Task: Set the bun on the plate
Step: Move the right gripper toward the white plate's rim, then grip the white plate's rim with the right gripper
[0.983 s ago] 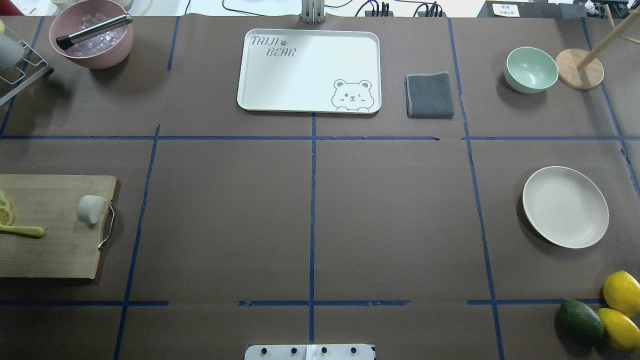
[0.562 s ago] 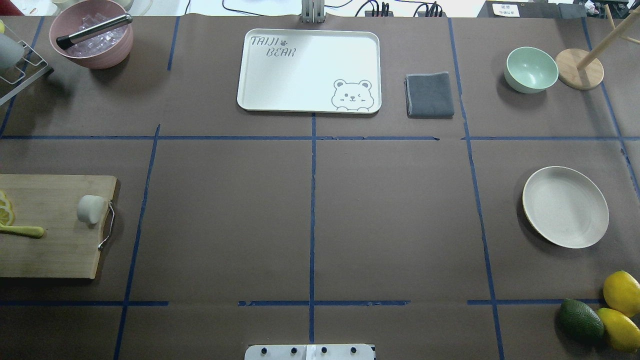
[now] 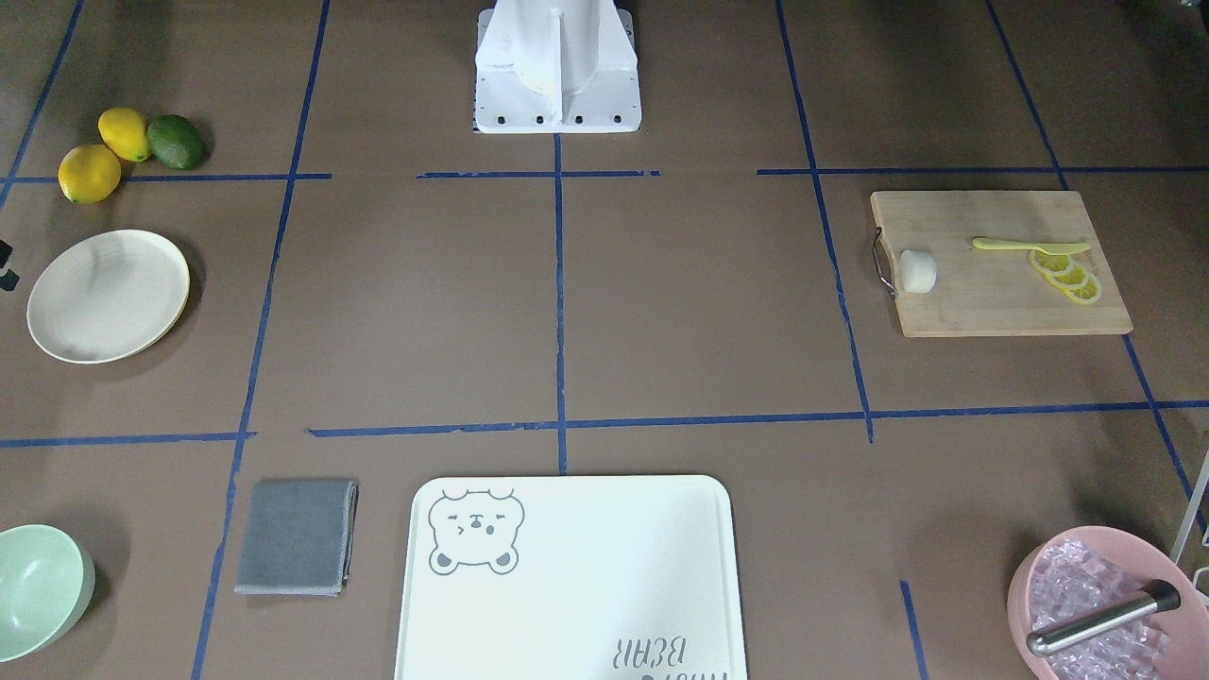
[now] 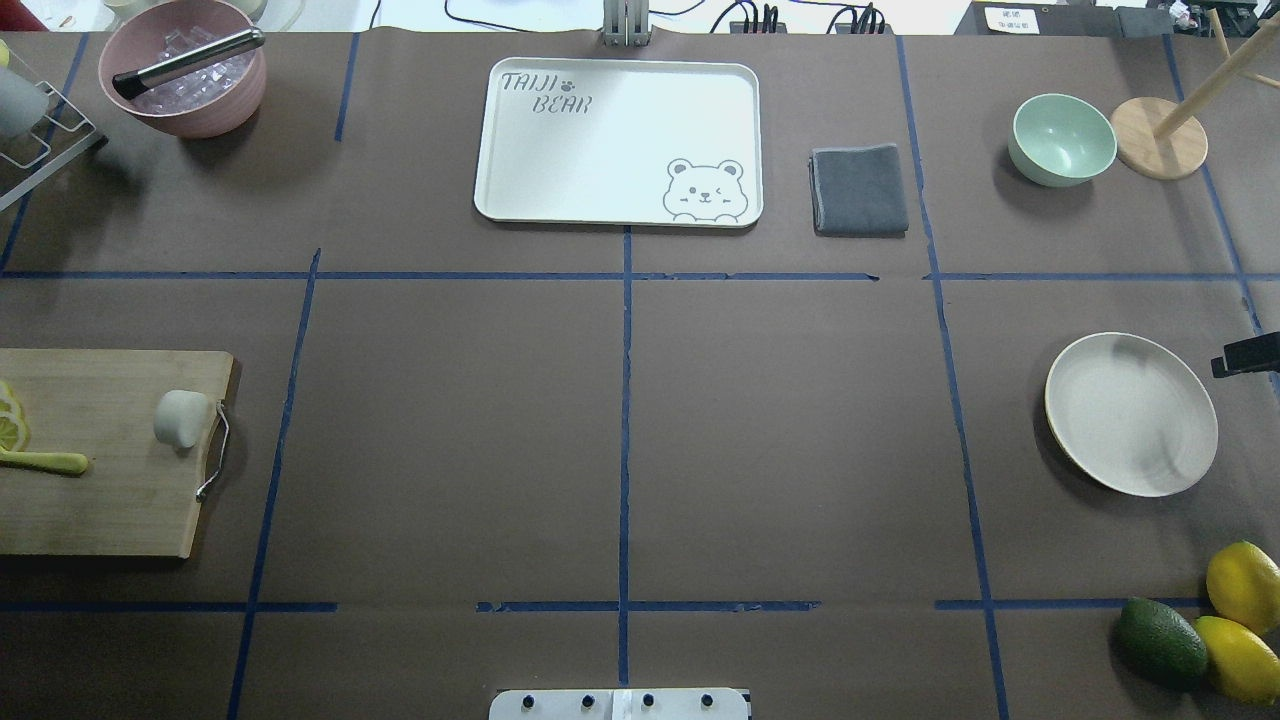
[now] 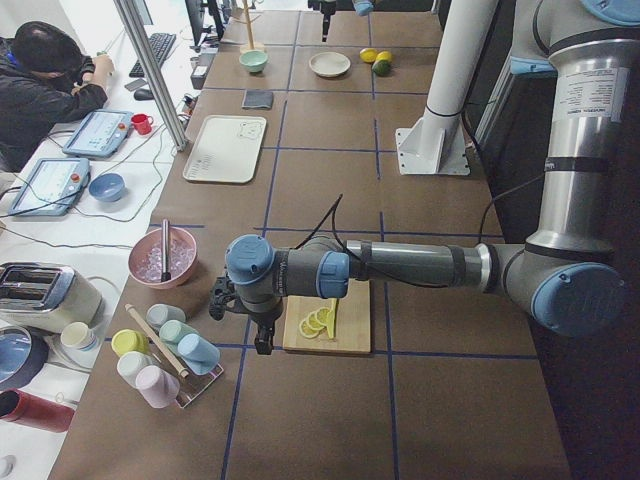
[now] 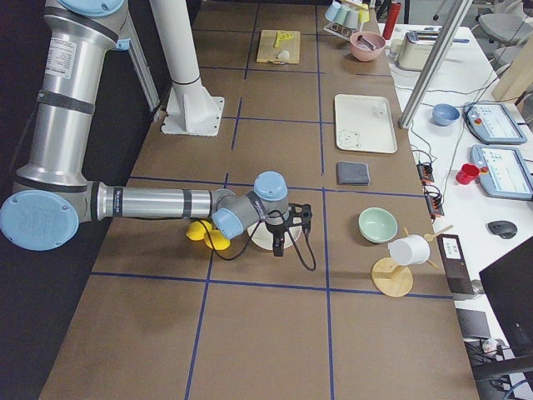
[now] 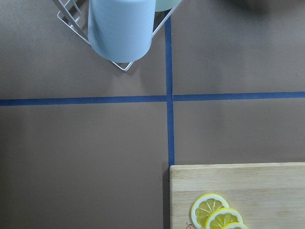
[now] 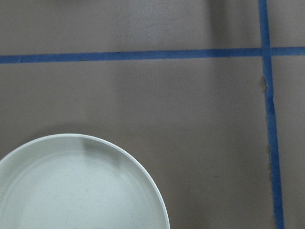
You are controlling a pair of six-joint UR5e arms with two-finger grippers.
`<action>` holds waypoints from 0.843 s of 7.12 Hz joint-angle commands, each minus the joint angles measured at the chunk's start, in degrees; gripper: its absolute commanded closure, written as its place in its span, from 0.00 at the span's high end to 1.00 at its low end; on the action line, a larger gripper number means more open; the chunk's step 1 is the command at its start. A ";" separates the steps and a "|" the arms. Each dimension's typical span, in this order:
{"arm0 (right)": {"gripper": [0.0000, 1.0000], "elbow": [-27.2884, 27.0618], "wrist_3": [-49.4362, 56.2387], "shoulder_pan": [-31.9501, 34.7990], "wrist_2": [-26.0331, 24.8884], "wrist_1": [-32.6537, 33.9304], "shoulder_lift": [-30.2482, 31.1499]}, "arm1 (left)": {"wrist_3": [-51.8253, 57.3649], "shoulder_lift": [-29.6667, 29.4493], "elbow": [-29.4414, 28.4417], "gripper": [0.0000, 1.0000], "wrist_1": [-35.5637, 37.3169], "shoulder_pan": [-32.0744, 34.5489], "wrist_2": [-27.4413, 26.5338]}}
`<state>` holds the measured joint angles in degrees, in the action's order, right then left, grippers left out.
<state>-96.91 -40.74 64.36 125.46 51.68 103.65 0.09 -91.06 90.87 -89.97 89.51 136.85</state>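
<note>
The white bun [image 4: 183,418] lies on its side at the right end of a wooden cutting board [image 4: 100,490], next to the board's metal handle; in the front-facing view the bun [image 3: 917,271] is just as bare. The cream plate [image 4: 1131,414] sits with nothing on it at the table's right, and the right wrist view shows its rim [image 8: 143,176]. My right gripper [image 6: 283,237] hangs over the plate's outer side; only a dark piece of it [image 4: 1247,355] enters the overhead view. My left gripper [image 5: 262,335] hangs beyond the board's outer end. Both grippers are open.
Lemon slices [image 3: 1065,274] and a yellow-green spoon [image 3: 1025,246] share the board. A cup rack [image 7: 121,28] stands beyond it. A pink ice bowl [image 4: 185,70], bear tray [image 4: 618,140], grey cloth [image 4: 860,190] and mint bowl [image 4: 1062,140] line the far side. Lemons and an avocado [image 4: 1160,640] lie near the plate.
A dark piece of the right gripper has come in at the overhead view's right edge beside the plate, and a faint shadow now falls on the plate. Bun and plate have not moved.
</note>
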 commanded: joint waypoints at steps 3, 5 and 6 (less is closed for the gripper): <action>0.93 8.05 -4.87 -6.00 -0.74 -10.28 0.15 | 0.00 0.00 0.01 1.00 -0.03 -0.04 0.00; 0.37 7.97 -4.79 -6.00 -0.30 -10.28 -0.03 | 0.00 0.00 0.01 1.00 -0.03 -0.04 -0.09; 0.09 7.88 -4.70 -6.00 -0.13 -10.46 -0.03 | 0.00 -0.08 0.01 1.00 -0.03 -0.04 0.00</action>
<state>-88.96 -45.53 58.40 125.10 41.38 103.67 0.09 -91.07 90.88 -90.00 89.47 136.81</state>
